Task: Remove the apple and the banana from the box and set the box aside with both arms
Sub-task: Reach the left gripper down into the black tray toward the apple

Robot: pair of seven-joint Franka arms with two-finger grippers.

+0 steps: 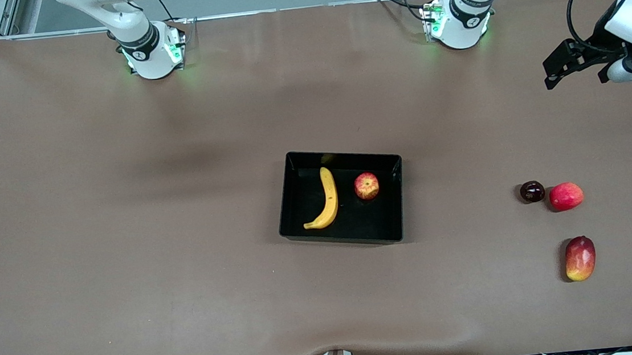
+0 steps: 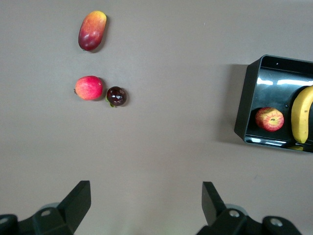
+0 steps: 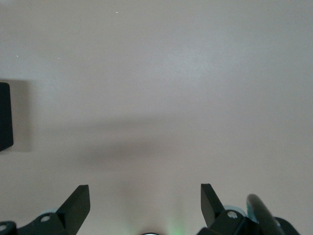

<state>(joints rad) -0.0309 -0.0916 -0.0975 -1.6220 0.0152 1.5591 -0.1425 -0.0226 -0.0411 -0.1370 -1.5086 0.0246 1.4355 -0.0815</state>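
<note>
The black box (image 1: 295, 202) sits mid-table. In it lie the yellow banana (image 1: 326, 199) and, beside it toward the left arm's end, the red apple (image 1: 366, 186). My left gripper (image 1: 576, 80) hangs open and empty over the left arm's end of the table. Its wrist view shows its open fingers (image 2: 78, 198), the box (image 2: 247, 103), the apple (image 2: 269, 119) and the banana (image 2: 302, 112). My right gripper (image 3: 145, 196) is open and empty over bare table, with a corner of the box (image 3: 4, 115) at the frame's edge. Its fingers show at the left edge of the front view.
Toward the left arm's end lie a small dark round fruit (image 1: 532, 191) touching a round red fruit (image 1: 566, 196), and a red-yellow mango (image 1: 580, 258) nearer the front camera. They also show in the left wrist view: dark fruit (image 2: 116, 96), red fruit (image 2: 89, 87), mango (image 2: 92, 30).
</note>
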